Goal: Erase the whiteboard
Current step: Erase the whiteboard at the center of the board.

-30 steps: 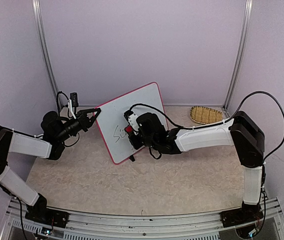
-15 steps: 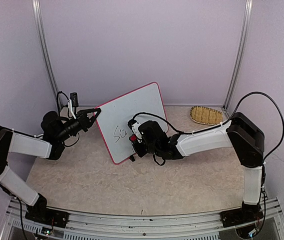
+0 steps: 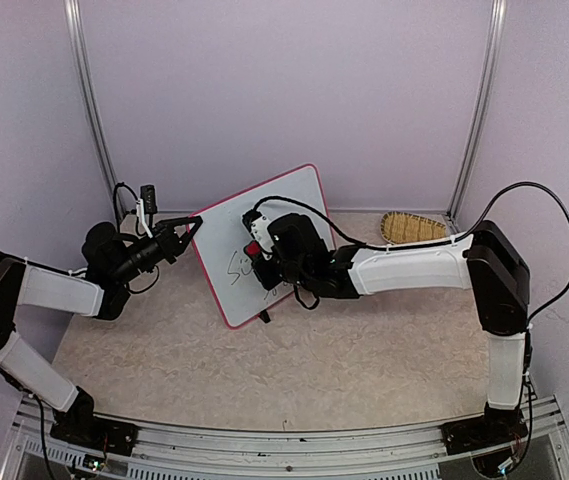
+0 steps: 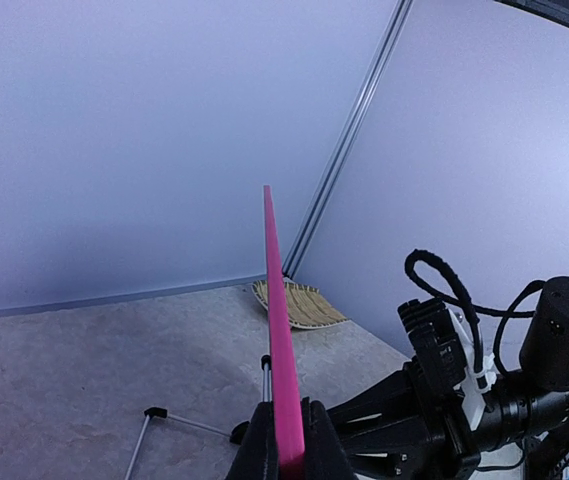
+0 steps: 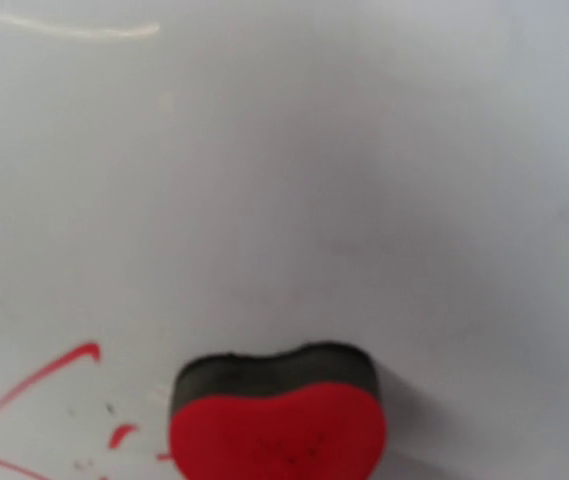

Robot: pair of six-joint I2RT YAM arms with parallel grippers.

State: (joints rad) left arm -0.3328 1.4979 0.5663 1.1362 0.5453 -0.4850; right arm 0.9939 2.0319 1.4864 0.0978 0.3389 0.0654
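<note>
Toward the back left of the mottled beige tabletop [image 3: 314,370], the pink-framed rectangular whiteboard [image 3: 284,205] stands tilted, its corner pinched tight by the left gripper [image 3: 192,226]. Clamped on a red heart-shaped eraser with black felt [image 5: 277,425], the right gripper [image 3: 256,252] has swept back up the board since half a second ago. The marker scrawl [image 3: 234,266] remains, so wiping looks unfinished. Lilac walls [image 3: 284,90] close round, and a woven straw tray [image 3: 412,229] sits back right

I've got a woven bamboo tray [image 3: 412,229] back right near a metal upright [image 3: 476,110], beige marbled tabletop [image 3: 264,370], lilac walls [image 3: 284,90]
</note>
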